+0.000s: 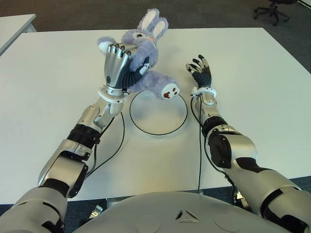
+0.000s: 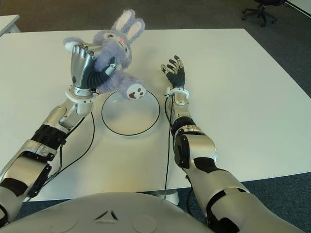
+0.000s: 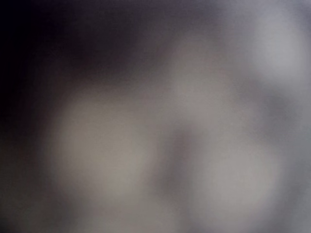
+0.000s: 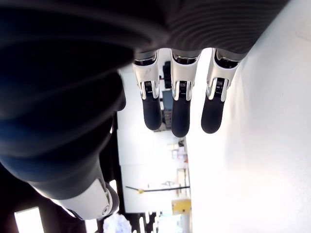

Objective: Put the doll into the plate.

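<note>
Big white worktop (image 1: 58,121) fills most of the frame, robot's own chest at the bottom edge and both arms reaching up into the middle. Black cables (image 1: 116,141) trail along each forearm across the surface.

Center of frame: the plate (image 1: 158,126), white w/ a thin dark rim, sitting flat and nothing in it. Left hand (image 1: 116,65) is raised just upper left of the plate, fingers (image 1: 118,49) clamped around the doll (image 1: 146,63), a fuzzy lavender bunny w/ pink-lined ears pointing up. Doll's held up off the worktop, one white-soled foot hanging over the plate's far rim. Left wrist cam is just a blur, can't read anything from it.

Right hand (image 1: 200,73) shows right of the plate, thumb side up, fingers (image 4: 180,109) apart and holding nothing; right wrist view backs that up, straight and spread.

Farther back: dark carpet (image 1: 87,14) past the far edge, corner of a second white table (image 1: 14,24) upper left, base of an office chair (image 1: 273,10) upper right.
</note>
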